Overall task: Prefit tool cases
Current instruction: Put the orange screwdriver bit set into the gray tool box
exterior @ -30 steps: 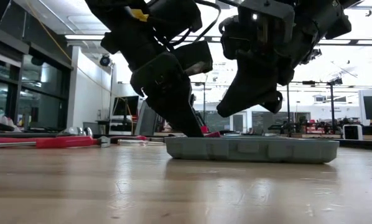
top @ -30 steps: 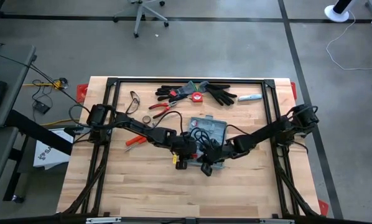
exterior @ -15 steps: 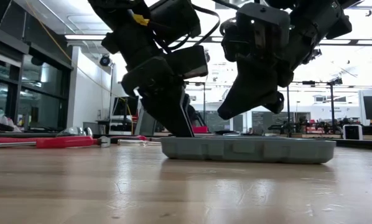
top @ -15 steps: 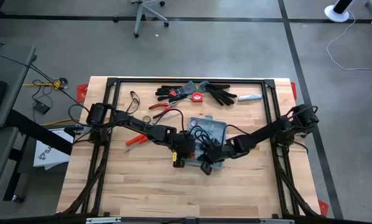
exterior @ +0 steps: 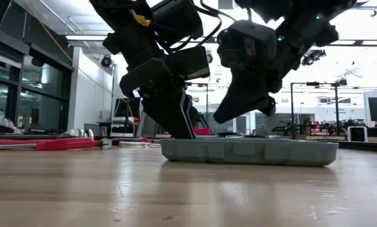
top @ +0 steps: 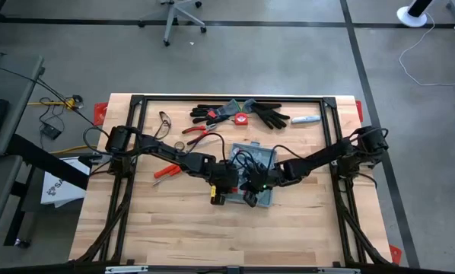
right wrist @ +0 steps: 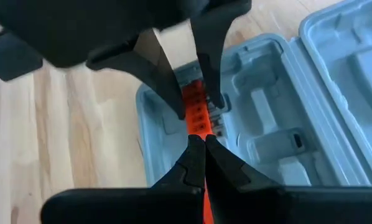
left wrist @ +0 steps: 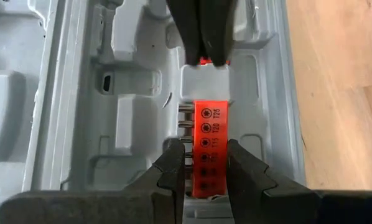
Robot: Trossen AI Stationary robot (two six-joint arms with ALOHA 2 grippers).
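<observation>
The grey-blue tool case lies open and flat on the table; in the low view its tray rests on the wood. An orange-red bit holder sits in a moulded recess at the tray's edge. My left gripper stands over the tray, shut on this holder. My right gripper comes from the opposite side, shut, its tips at the holder's other end. In the high view both grippers meet over the case's near part. My left gripper pinches the bit holder's end between its two fingers, one on each long side, coming steeply from above. The holder lies in the tray's recess. My right gripper's shut fingertips hover over the tray beyond the holder's opposite end, slanting down from the table's right.
Along the far edge lie black gloves, a red tape measure, red-handled pliers and a pale tube. An orange-handled tool and a tape roll lie left of the case. Bare wood fills the near half.
My right gripper has moved slightly toward the table's far edge, its tips close to the bit holder. The case has slid slightly toward the left. My left gripper has stayed over the tray.
</observation>
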